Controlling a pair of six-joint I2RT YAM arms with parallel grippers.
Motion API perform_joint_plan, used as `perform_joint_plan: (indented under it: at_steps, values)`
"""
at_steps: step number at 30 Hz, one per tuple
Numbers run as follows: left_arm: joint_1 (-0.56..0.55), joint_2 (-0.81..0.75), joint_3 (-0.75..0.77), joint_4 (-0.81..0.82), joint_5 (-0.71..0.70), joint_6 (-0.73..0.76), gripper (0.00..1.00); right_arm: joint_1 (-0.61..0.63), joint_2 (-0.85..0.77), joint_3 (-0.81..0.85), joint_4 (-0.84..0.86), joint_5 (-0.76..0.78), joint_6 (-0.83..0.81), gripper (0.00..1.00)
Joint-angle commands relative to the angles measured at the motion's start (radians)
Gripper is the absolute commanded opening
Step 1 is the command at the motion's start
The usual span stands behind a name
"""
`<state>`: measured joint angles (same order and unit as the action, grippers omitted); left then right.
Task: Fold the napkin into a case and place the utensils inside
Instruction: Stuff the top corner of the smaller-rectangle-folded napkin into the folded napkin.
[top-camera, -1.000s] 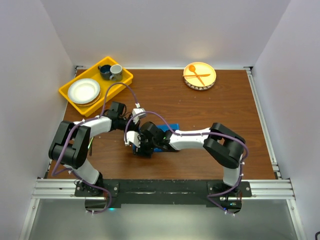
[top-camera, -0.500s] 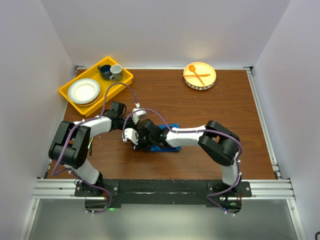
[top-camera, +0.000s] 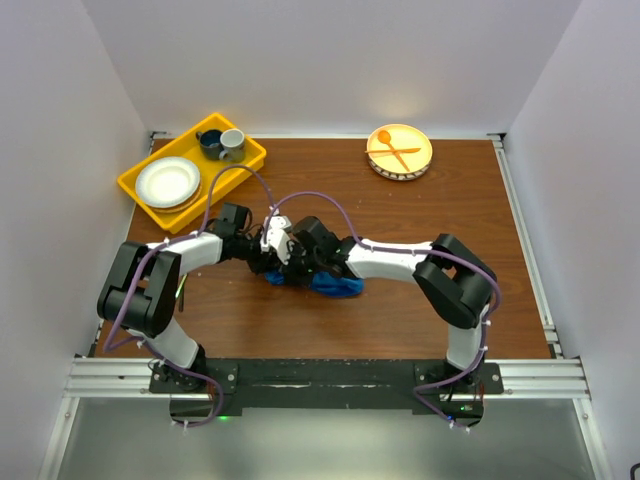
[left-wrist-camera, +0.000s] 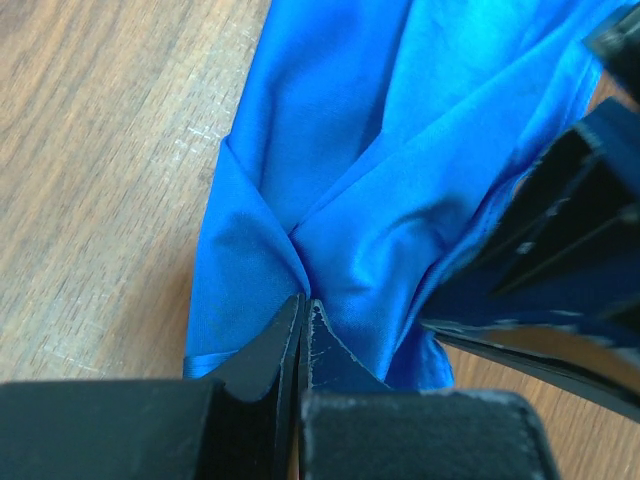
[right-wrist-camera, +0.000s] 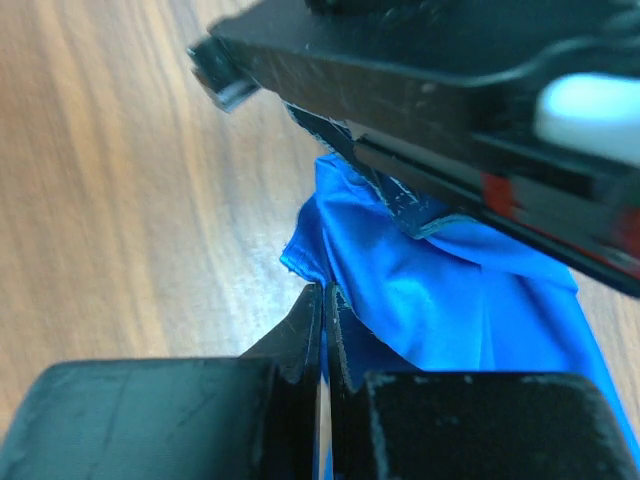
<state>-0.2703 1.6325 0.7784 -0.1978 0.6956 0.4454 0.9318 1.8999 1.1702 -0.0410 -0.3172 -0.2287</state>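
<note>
While both arms are meeting over the middle of the table (top-camera: 430, 230), the left gripper (left-wrist-camera: 304, 312) is pinching a pleat of the napkin (top-camera: 336, 286) with its jaws pressed together, and the right gripper (right-wrist-camera: 325, 300) is nipping the cloth's edge close by, jaws likewise squeezed flat. Folding is looking like the step in hand, since the blue cloth is bunching between them (a crumpled heap from above) rather than lying as a tidy pouch. Next, the grippers are probably needing to draw apart, pulling the cloth taut before laying the held edge over evenly.
</note>
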Motion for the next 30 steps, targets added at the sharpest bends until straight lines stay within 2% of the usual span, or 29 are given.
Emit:
perform_joint_plan:
  at_steps: [1,13,30]
  values:
    - [0.016,0.021,-0.010,-0.028,-0.051,0.021,0.00,-0.042,-0.039,0.026,-0.020,-0.055,0.092,0.00]
    - [0.017,0.024,-0.007,-0.029,-0.047,0.021,0.00,-0.068,-0.047,0.037,0.036,-0.134,0.178,0.00]
    - [0.025,0.035,-0.002,-0.032,-0.042,0.022,0.00,-0.065,-0.090,-0.108,0.233,0.130,0.248,0.00]
